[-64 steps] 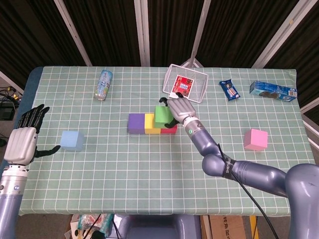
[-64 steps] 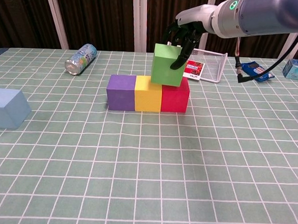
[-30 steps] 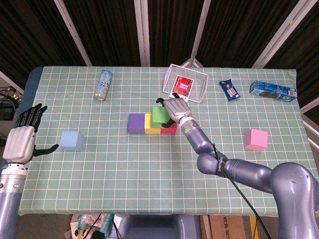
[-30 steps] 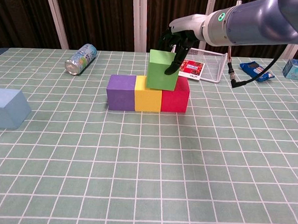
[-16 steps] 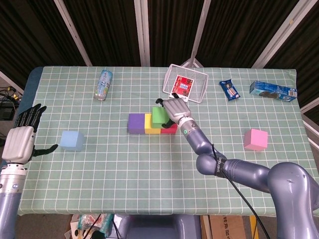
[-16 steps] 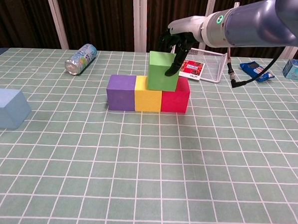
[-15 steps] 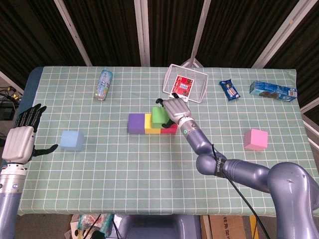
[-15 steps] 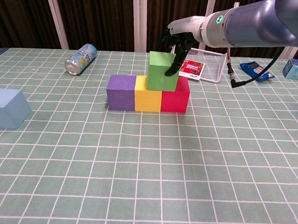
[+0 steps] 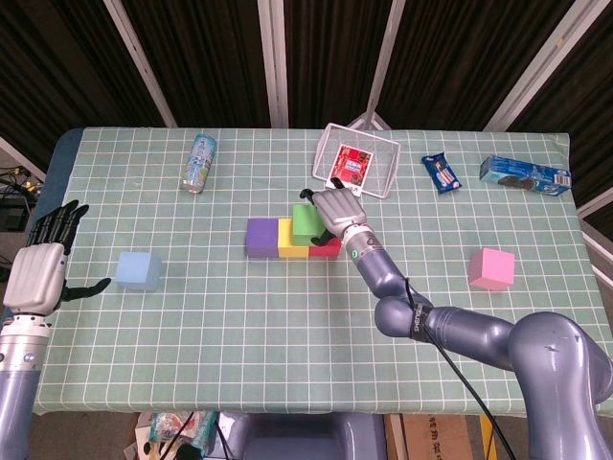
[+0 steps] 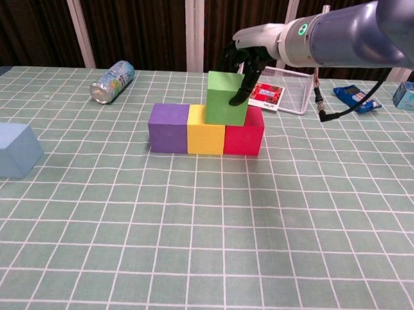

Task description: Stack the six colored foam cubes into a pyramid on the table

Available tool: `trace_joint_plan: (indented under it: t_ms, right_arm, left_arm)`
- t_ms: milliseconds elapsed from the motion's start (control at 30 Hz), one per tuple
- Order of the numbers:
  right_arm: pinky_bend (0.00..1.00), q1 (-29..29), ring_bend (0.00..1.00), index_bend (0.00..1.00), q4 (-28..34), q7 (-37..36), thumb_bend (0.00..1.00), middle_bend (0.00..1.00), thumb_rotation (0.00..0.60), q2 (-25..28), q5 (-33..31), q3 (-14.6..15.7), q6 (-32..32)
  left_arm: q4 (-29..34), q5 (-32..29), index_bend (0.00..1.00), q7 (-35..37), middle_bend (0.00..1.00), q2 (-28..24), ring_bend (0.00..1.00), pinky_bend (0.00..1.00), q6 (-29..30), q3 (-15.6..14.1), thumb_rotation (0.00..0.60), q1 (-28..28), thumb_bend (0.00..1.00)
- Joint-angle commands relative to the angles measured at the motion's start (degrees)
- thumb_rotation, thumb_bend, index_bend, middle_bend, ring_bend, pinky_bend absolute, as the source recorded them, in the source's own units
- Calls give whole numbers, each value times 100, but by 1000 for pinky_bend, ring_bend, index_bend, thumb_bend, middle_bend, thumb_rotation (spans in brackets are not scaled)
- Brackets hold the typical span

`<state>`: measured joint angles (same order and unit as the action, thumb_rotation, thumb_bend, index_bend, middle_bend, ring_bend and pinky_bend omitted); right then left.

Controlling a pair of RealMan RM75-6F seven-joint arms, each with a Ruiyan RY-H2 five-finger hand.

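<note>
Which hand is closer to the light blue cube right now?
Left. The left hand hangs open just off the table edge beside the light blue cube, not touching it. The right hand is far across, holding the green cube on the block row.

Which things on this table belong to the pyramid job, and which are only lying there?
Job: purple cube, yellow cube, red cube, green cube held by right hand, blue cube, pink cube.

Lying about: can, wire basket, snack packet, biscuit box.
</note>
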<state>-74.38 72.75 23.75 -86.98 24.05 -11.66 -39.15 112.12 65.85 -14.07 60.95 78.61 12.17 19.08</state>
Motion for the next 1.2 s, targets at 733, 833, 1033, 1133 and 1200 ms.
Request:
trace_joint_plan:
  t_ms: [733,833,1033,1133,1200]
  right_arm:
    - [0,12,215,0,234,169,267,146,600,4,-192,-30,-264]
    - [0,10,176,0,320,227,267,110,600,43,-216,-28,-324]
    - [0,72,85,0,787,370,267,28,600,303,-270,-18,-615]
    - [0,184,48,0,1115,391,267,3,600,506,-183,-7,-850]
    - [0,314,28,0,1385,360,267,0,600,675,-55,8,-1043]
  left_arm:
    - [19,-26,0,43,0,-48,0,5,-13,9,600,-9,6]
    - [23,-20,0,53,0,-54,0,5,-13,9,600,-11,7]
    - [44,1,0,81,0,-72,0,5,-2,11,600,-19,7]
    - [58,22,0,103,0,-86,0,5,18,16,600,-29,7]
    - [71,36,0,116,0,-97,0,5,27,15,600,-37,6]
